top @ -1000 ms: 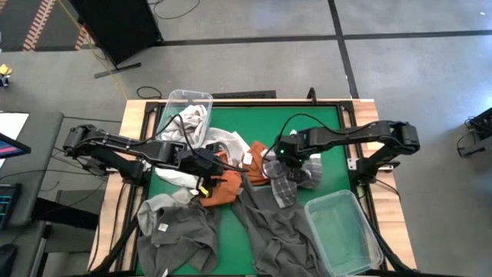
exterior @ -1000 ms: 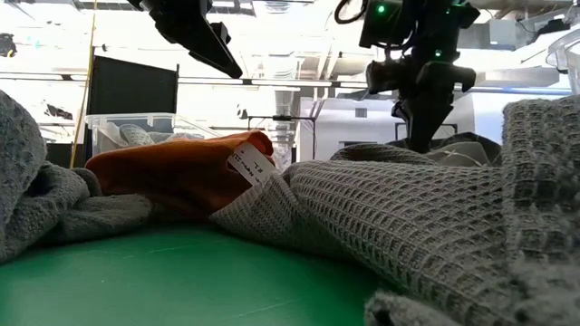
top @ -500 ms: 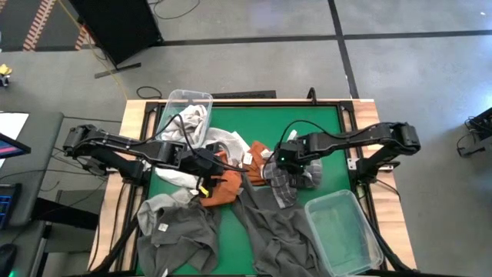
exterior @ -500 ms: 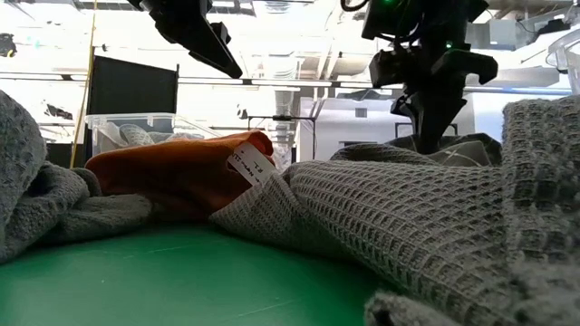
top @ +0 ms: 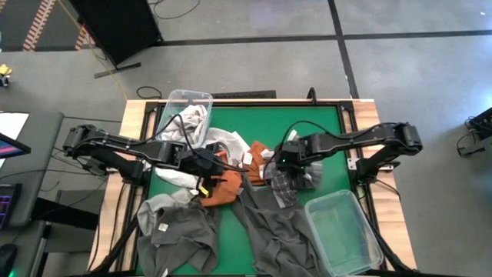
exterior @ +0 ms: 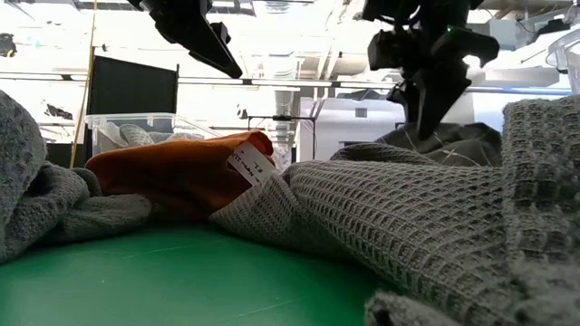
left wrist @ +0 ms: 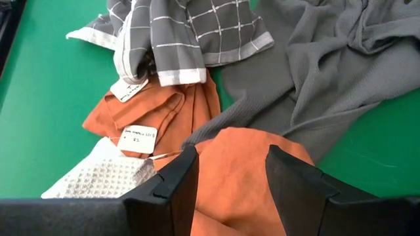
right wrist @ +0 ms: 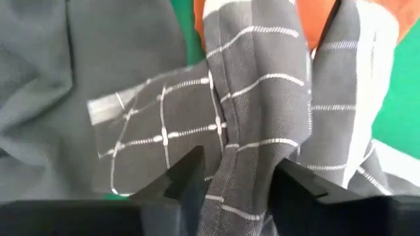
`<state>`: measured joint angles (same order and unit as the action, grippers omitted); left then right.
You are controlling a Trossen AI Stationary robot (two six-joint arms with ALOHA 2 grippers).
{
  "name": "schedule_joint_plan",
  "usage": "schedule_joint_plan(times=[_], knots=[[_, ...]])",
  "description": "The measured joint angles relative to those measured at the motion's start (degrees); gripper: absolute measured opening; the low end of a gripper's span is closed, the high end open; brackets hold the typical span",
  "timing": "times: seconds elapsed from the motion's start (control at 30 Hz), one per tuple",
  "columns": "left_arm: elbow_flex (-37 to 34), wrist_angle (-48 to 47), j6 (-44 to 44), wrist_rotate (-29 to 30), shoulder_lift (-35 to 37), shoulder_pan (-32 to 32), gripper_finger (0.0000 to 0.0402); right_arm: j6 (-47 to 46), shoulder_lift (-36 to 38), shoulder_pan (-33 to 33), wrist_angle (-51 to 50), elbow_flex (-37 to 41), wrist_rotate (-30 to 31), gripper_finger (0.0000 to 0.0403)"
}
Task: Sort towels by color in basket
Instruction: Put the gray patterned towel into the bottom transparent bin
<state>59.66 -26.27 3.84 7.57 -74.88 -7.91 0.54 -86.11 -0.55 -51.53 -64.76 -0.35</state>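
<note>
Grey grid-lined towel (top: 290, 183) under opening right gripper (top: 280, 165), centre-right, lifted higher than a second ago | left gripper (top: 206, 163) unmoved over rust orange towel (top: 221, 187), jaws spread | green mat (top: 254, 121) under towel heap | clear bins upper left (top: 188, 104), lower right (top: 344, 233)

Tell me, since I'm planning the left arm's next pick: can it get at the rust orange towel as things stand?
Probably yes. The left gripper hangs open right above the rust orange towel, with nothing lying over that fold. The right gripper is busy at the grey checked towel, off to the side.
</note>
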Motion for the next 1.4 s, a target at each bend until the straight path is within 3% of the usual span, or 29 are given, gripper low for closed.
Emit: schedule_joint_plan(times=[0.3,1.1,1.4], knots=[[0.0,0.0,0.0,0.0,0.0,0.0,0.0167,-0.5,-0.9,-2.8,0.8,-0.6,0.3,0.0234],[0.0,0.0,0.0,0.0,0.0,0.0,0.0167,-3.6,-1.7,-4.6,0.6,-0.6,0.4,0.0233],[0.0,0.0,0.0,0.0,0.0,0.0,0.0167,-3.5,-7.0,-4.6,-1.3,-0.6,0.4,0.0233]])
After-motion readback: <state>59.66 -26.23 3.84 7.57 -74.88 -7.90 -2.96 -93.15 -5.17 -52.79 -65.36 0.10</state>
